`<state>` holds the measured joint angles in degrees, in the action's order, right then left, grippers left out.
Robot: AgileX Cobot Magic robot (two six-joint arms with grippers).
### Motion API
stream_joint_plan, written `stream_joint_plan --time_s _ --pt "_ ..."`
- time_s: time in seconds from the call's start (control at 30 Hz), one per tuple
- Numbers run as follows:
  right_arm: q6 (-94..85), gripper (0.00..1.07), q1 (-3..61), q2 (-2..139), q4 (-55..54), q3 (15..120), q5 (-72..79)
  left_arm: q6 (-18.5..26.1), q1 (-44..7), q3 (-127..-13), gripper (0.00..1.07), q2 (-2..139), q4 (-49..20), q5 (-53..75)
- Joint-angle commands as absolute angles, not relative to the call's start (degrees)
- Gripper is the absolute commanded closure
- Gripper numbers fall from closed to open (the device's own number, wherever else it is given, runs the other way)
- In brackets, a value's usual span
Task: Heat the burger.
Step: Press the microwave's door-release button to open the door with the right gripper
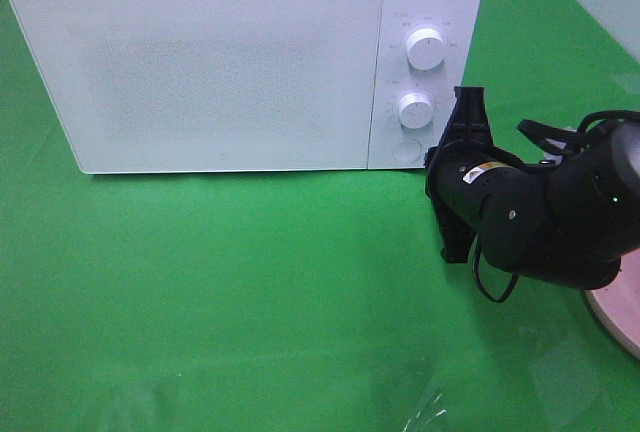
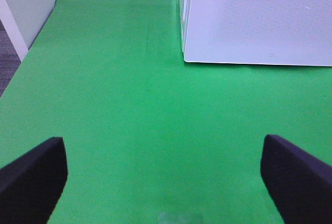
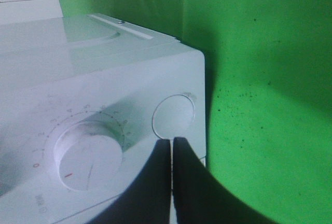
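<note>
Right gripper (image 3: pixel 172 141) at the microwave (image 1: pixel 220 72) button, burger out of sight.
From the high camera you see the microwave door shut, the right arm reaching to the control panel, and a pink plate (image 1: pixel 622 324) edge behind it; no burger shows, so you cannot tell whether it is hidden by the arm or elsewhere. In the left wrist view the left gripper (image 2: pixel 162 146) is spread wide over bare green cloth (image 2: pixel 129 79), holding nothing. In the right wrist view the jaws are pressed together, tips just at the round button (image 3: pixel 174 114) beside the dial (image 3: pixel 88 154). Expect the burger to be light, soft and prone to sliding apart: grip gently across the bun's sides, low enough to catch the layers.
</note>
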<state>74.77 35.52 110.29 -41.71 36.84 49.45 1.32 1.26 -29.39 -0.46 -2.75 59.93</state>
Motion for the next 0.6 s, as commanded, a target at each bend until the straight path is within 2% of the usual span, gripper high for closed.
stream_joint_plan --time_s 0.03,0.6 --pt "74.08 1.07 34.49 111.96 -40.16 39.08 48.30 1.20 0.97 -29.22 0.13 -1.38 -3.21 59.30" --pt "77.01 1.07 32.31 117.74 -36.04 44.86 47.78 1.20 0.97 -29.22 0.13 -1.38 -3.21 59.30"
